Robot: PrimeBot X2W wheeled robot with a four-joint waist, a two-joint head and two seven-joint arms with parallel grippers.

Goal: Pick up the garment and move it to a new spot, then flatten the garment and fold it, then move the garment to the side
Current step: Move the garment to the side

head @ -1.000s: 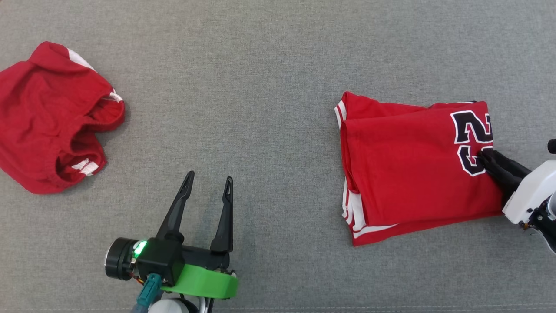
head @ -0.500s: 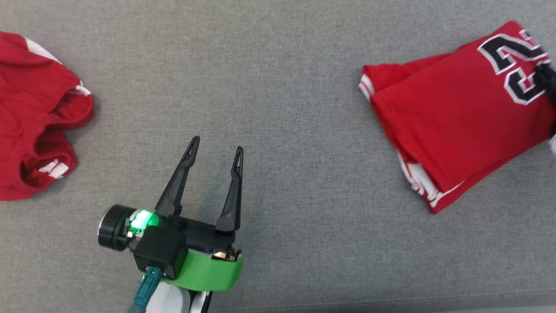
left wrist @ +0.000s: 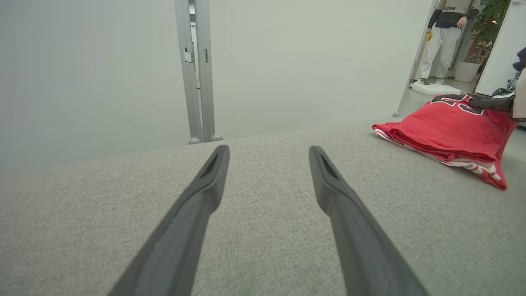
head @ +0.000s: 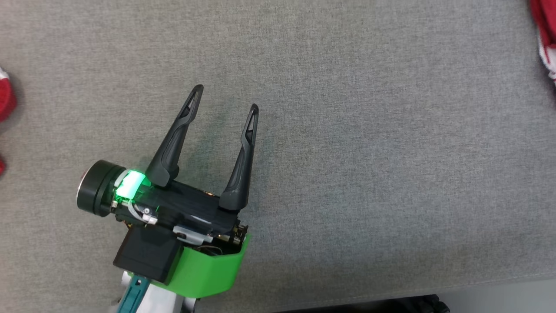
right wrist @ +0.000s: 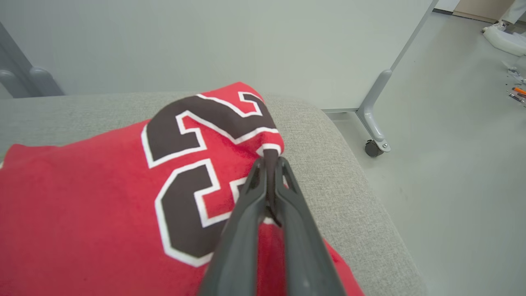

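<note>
The garment (right wrist: pixel 102 213) is a folded red jersey with a black, white-edged number, lying at the right end of the grey cushioned surface (head: pixel 369 152). My right gripper (right wrist: pixel 270 161) is shut on a pinched-up fold of it beside the number. In the left wrist view the garment (left wrist: pixel 439 131) lies far right, with the right gripper (left wrist: pixel 474 102) on its top. A sliver of the garment (head: pixel 545 39) shows at the head view's top right edge. My left gripper (head: pixel 226 99) hovers open over bare cloth, nothing between its fingers.
A second red garment (head: pixel 5 93) peeks in at the head view's left edge. The surface's rounded right edge (right wrist: pixel 370 197) lies close to the held garment, with floor and a caster wheel (right wrist: pixel 373 148) beyond. A person (left wrist: pixel 446 37) stands in a far doorway.
The head camera has shifted. My right gripper has closed on the garment and pulled it right and away, turning it. The left gripper stays open.
</note>
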